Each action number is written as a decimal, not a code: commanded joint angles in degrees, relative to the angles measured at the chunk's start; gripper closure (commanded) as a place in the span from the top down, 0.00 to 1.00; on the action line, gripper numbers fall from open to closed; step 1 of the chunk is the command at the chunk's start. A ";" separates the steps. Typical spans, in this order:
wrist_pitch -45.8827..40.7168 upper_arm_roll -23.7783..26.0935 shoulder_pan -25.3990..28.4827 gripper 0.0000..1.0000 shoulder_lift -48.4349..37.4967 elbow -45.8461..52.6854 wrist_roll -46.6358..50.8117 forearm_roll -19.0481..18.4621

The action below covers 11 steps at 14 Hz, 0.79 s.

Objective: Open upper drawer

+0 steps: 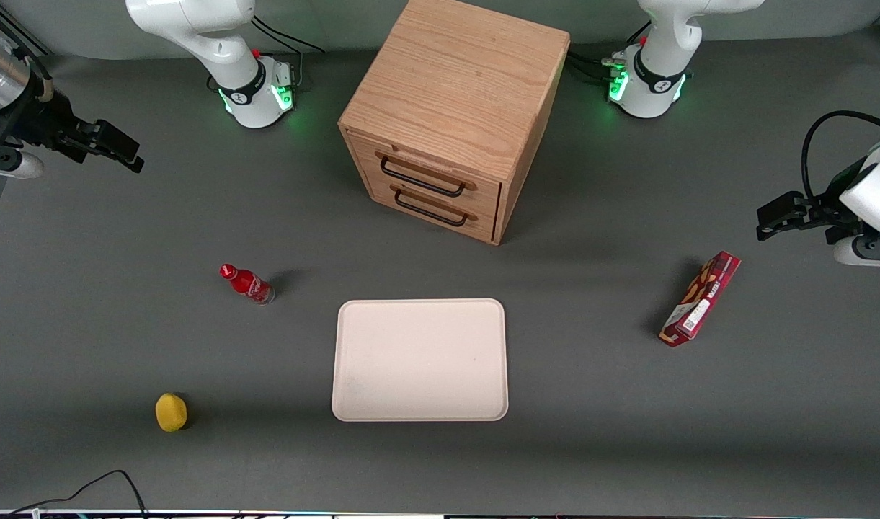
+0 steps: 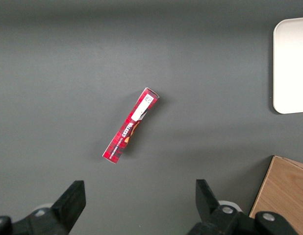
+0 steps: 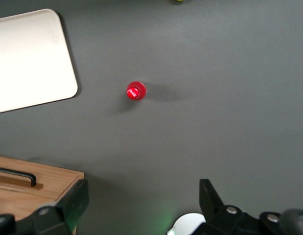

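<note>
While still shut and flush with the cabinet (image 1: 454, 108) front, upper drawer (image 1: 432, 175) counts as untouched: approach step, judged from the layout. Nearest the front camera: lemon (image 1: 171, 411), then tray (image 1: 419, 412), then red bottle (image 1: 247, 283) and snack box (image 1: 700, 299) toward the parked arm's end. Farther back: cabinet, upper drawer just above the bottom drawer (image 1: 430, 205). Gripper (image 1: 115, 148) hovering well apart, toward the working arm's end, fingers spread wide, holding nothing. Next move: travel to the upper bar handle (image 1: 421, 179), align fingers across it, close, pull straight out.
</note>
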 commanded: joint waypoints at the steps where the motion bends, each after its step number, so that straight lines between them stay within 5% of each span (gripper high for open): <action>1: -1.39 4.68 0.38 1.00 1.10 4.33 -8.04 0.89; 5: -2.35 12.77 0.56 1.00 9.34 9.17 -35.53 5.98; 11: 1.06 21.65 0.56 1.00 21.47 11.27 -36.90 17.85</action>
